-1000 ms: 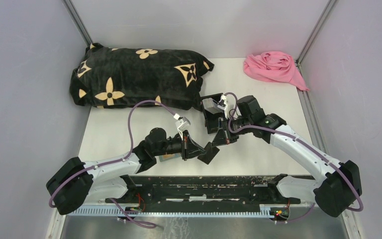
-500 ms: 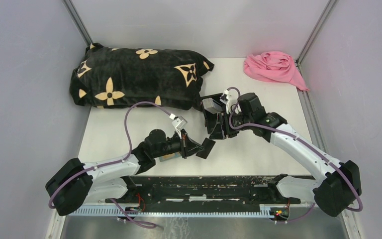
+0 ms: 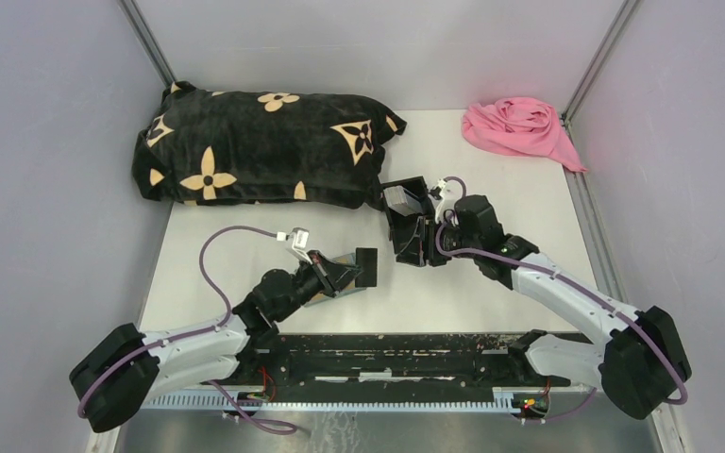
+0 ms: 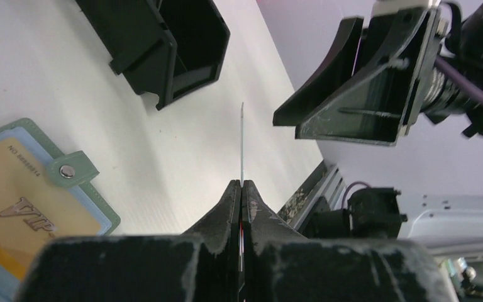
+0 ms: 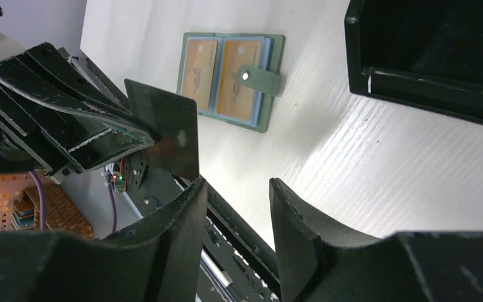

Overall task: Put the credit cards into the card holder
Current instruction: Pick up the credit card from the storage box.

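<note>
Two YAM arms work over 1 white table (image 3: 529, 208). Nearest the front rail, the L gripper (image 4: 241, 185) has its jaws clamped together on 1 dark card (image 5: 166, 135), thin enough to show only as an edge from the L wrist cam and held clear of the tabletop. Just below that wrist lies the 1 sage-green card holder (image 5: 274, 53), folded open and flat on the table. Its snap tab (image 4: 69, 170) lies over one pocket, w/ 2 tan cards (image 5: 199, 72) showing in the pale inside. Opp., the R gripper (image 5: 236, 185) faces the held card w/ jaws apart and nothing between them — near the card, not gripping it. Right behind the R gripper sits 1 black open-topped box (image 3: 404, 200); something grey is inside, but what it is can't be made out. Farther back, 1 black cushion (image 3: 255, 142) w/ tan flower print lies rear-left — and 1 pink cloth (image 3: 517, 127) is bunched in the rear-right corner.
</note>
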